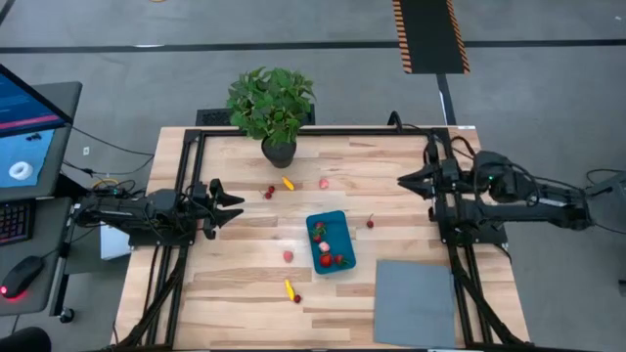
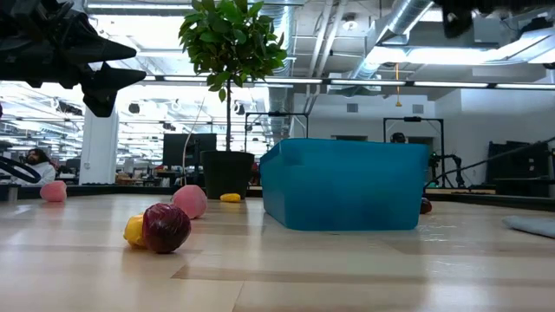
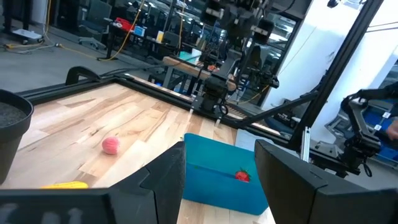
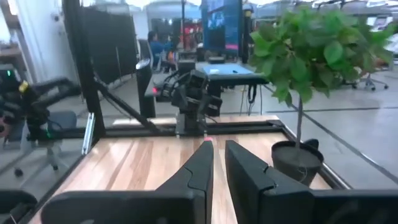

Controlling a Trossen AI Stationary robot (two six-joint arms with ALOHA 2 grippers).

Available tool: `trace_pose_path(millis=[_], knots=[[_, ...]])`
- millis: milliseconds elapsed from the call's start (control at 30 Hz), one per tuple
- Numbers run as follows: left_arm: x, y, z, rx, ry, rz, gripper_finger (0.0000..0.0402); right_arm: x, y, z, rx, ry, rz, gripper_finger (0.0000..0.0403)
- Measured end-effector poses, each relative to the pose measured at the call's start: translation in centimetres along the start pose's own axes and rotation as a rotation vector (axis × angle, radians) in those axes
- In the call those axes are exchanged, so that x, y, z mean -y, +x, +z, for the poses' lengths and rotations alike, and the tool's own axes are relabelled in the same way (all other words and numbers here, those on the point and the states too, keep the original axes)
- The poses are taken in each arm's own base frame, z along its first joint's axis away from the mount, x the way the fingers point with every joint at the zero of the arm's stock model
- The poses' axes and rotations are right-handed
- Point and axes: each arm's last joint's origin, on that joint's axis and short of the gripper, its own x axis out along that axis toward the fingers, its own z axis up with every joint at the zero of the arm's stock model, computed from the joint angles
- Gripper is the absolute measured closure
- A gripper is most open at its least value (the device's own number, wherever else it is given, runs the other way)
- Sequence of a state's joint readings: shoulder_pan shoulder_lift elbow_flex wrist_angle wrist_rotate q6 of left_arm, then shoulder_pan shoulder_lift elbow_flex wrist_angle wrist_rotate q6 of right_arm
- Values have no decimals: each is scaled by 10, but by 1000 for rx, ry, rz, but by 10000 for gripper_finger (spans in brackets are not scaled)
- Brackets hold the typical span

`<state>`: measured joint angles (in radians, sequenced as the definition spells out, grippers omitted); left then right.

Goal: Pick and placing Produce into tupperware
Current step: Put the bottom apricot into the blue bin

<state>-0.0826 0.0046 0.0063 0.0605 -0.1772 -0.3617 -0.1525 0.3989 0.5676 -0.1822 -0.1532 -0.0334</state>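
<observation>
The teal-blue tupperware [image 1: 331, 242] stands near the table's middle, with several red pieces [image 1: 326, 260] inside; it also shows as the tupperware [image 2: 347, 184] and the tupperware [image 3: 224, 177]. Loose produce lies on the wood around it: a yellow piece [image 1: 288, 183], a pink one [image 1: 324, 183], a dark red one [image 1: 270, 192], a red one [image 1: 370, 223], a pink one [image 1: 289, 256], and a yellow and dark red pair [image 1: 292, 291]. My left gripper [image 1: 233, 206] hovers open, left of the tub, pointing at it [image 3: 221, 152]. My right gripper [image 1: 401, 181] hangs slightly open at the far right [image 4: 219, 146].
A potted plant [image 1: 272, 108] stands at the table's far edge, its pot [image 4: 298, 158] showing in the right wrist view. A grey mat [image 1: 416, 288] lies at the near right corner. Black frame rails [image 1: 186, 186] run along both sides. A monitor [image 1: 24, 127] sits left of the table.
</observation>
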Motion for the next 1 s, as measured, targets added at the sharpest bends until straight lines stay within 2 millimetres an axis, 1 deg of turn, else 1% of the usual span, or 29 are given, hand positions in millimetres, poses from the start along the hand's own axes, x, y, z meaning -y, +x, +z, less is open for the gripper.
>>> trace_pose_path(millis=[167, 267, 333, 533, 800, 900, 933, 1000], knots=[[0, 0, 0, -2, 0, -5, 221, -3, -17, -20, 88, 36, -1, 337], [0, 0, 0, -2, 5, -5, 221, -4, -22, -35, 106, 45, -21, 337], [0, 0, 0, -2, 5, -4, 221, -4, -23, -48, 93, 68, -52, 337], [0, 0, 0, 1, 1, 2, 221, -5, -20, -81, 85, 102, -43, 337], [0, 0, 0, 2, 5, 4, 221, -4, -9, -116, 102, 104, -48, 337], [0, 0, 0, 2, 5, 4, 221, -5, -5, -128, 115, 99, -31, 337], [0, 0, 0, 2, 5, 4, 221, -6, -5, -132, 95, 102, -27, 337], [0, 0, 0, 6, -2, 13, 221, -6, -4, -134, 73, 112, -20, 337]])
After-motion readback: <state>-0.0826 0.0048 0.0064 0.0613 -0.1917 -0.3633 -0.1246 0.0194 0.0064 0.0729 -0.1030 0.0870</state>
